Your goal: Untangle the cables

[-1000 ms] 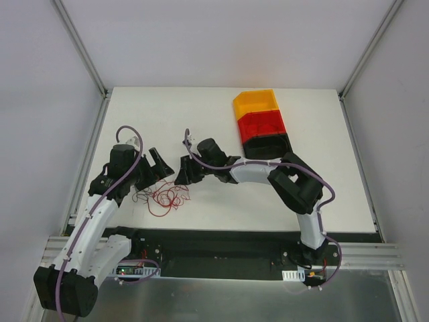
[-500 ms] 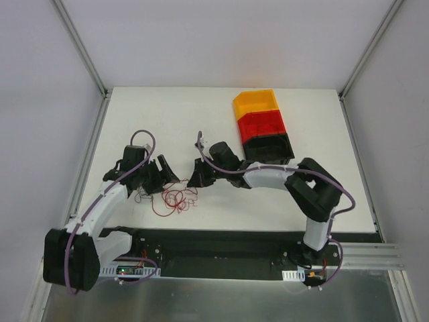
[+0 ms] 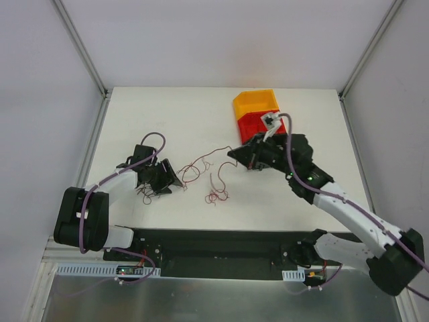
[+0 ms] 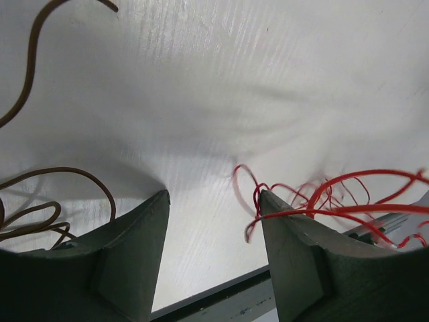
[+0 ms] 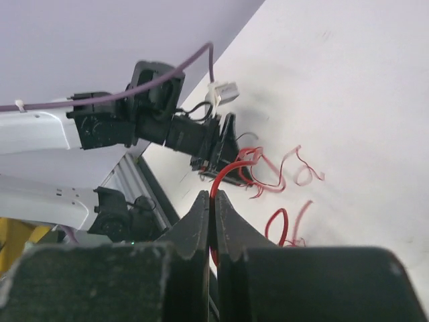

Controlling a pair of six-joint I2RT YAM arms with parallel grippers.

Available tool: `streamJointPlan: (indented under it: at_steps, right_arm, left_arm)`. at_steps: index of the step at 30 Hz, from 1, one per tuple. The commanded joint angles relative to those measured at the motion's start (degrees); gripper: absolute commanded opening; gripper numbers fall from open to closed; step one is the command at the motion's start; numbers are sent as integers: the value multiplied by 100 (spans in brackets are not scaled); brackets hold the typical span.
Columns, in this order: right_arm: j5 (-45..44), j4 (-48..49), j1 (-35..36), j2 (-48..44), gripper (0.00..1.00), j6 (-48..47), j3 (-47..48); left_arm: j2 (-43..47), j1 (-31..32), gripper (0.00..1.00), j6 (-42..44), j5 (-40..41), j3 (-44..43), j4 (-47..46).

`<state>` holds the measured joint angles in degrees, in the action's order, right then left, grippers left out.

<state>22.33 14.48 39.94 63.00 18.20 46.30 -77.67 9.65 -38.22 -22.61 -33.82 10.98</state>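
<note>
White counter (image 3: 167, 114), grey walls (image 3: 201, 40) enclosing it. Bins (image 3: 255, 102) sitting in a row by the far edge, right of centre, the right arm covering the nearest. Cables (image 3: 216, 196) lying toward the near edge, left of centre. Left tool (image 4: 213, 196) hanging released among them. Right tool (image 5: 212, 196) clenching a red cable (image 5: 221, 173), which is trailing leftward.

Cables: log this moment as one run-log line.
right hand: shut on red cable | left hand: open, nothing gripped | loose cables: on table | untangling: unfinished

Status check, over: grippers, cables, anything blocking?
Right gripper shut on a red cable, strung toward the left gripper. Left gripper open over red loops, brown cables beside it. Bins just beyond the right gripper.
</note>
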Motion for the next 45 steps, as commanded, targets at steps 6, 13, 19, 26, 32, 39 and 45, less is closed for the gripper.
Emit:
streamJointPlan:
  at_steps: [6,13,19,26,32,39,45]
  right_arm:
    - [-606,-2159,-953,-2343,1,-941,177]
    - [-730,-2170,-1076,-3118,1,-599,370]
    - [-975,-1967,-1076,-3163,1,-537,669]
    - [-81,-1264,-1076,-2356,1,-167,739]
    - [570,-658,-1076,-1924,1,43,871]
    - [826,-306,-1050,-1686,1,289,977]
    - [773,-95,-1041,-1686,1,509,1117]
  left_arm:
    - [138,-33,58,218,371,25,9]
    - [331,-42,66,253,775,-2,202]
    - [419,-77,67,183,723,25,282]
    - [989,-69,72,244,-66,25,194]
    - [2473,-60,85,297,-875,-63,-8]
    - [2811,203,99,130,-1676,-388,-552]
    - [1608,1477,98,385,-939,-818,-957]
